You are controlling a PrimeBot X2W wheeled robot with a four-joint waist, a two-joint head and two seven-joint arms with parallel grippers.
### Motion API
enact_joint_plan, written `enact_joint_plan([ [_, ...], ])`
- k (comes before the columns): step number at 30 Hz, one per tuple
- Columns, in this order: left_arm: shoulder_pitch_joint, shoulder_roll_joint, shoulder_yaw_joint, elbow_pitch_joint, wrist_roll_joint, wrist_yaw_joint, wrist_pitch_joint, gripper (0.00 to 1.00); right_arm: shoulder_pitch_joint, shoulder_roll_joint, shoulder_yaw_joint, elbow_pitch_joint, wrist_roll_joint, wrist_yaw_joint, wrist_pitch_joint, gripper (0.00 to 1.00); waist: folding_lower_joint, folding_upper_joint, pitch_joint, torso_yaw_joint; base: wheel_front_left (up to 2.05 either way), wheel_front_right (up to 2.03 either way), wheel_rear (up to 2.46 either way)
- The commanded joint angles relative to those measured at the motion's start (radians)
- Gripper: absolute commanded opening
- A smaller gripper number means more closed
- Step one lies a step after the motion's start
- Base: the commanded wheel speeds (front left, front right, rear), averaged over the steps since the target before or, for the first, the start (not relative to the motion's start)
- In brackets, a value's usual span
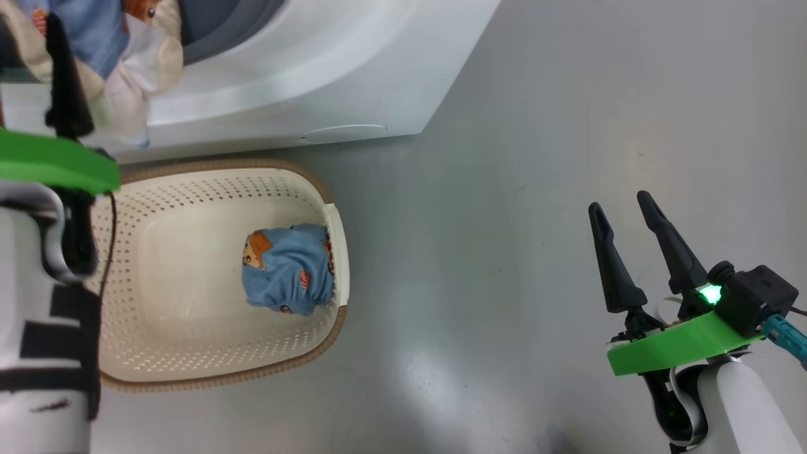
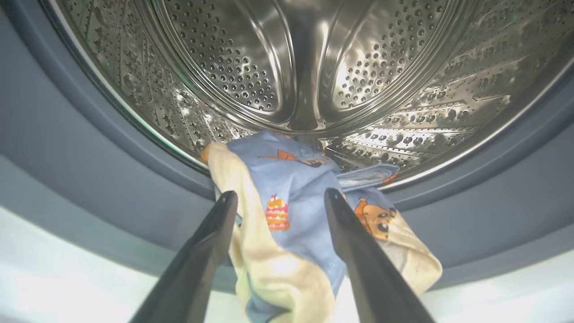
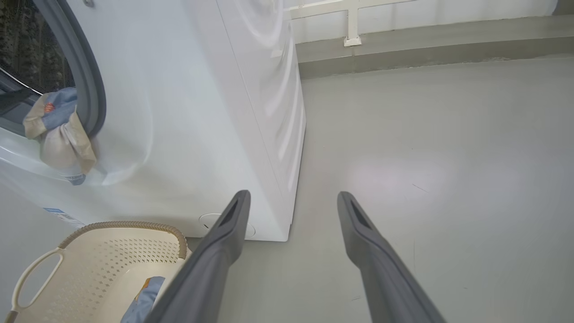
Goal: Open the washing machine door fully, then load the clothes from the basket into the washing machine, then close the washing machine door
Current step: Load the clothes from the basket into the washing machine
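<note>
Garment point(image 2: 287, 242) overhangs gasket point(image 2: 67, 148), apparently unheld.

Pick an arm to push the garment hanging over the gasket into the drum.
Left, probably. The left tool is open at the drum mouth, straddling the draped garment on the gasket. The right tool hangs open over the floor, away from the washing machine.

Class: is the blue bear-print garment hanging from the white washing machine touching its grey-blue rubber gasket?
Touching. Left wrist view: the garment drapes over the gasket.
</note>
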Motion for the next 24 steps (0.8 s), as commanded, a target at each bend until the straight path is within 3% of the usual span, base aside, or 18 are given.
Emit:
enact_joint_plan([
  [1, 0.045, 0.033, 0.028, -0.041, 0.008, -0.001, -0.005, 1.00, 0.017, -0.010, 0.015, -0.026, -0.007, 0.002, -0.012, 1.00, 0.0000, 0.0000, -0.004, 0.010, 0.00, 0.00, 0.00],
  [10, 0.244, -0.004, 0.080, -0.191, -0.015, -0.001, -0.005, 1.00, 0.027, -0.019, 0.011, -0.024, -0.007, 0.002, -0.012, 1.00, 0.0000, 0.0000, -0.022, 0.022, 0.00, 0.00, 0.00],
  [24, 0.505, -0.035, 0.113, -0.411, 0.042, -0.002, -0.005, 1.00, 0.045, -0.028, 0.011, -0.020, -0.006, 0.002, -0.012, 1.00, 0.0000, 0.0000, -0.041, 0.027, 0.00, 0.00, 0.00],
])
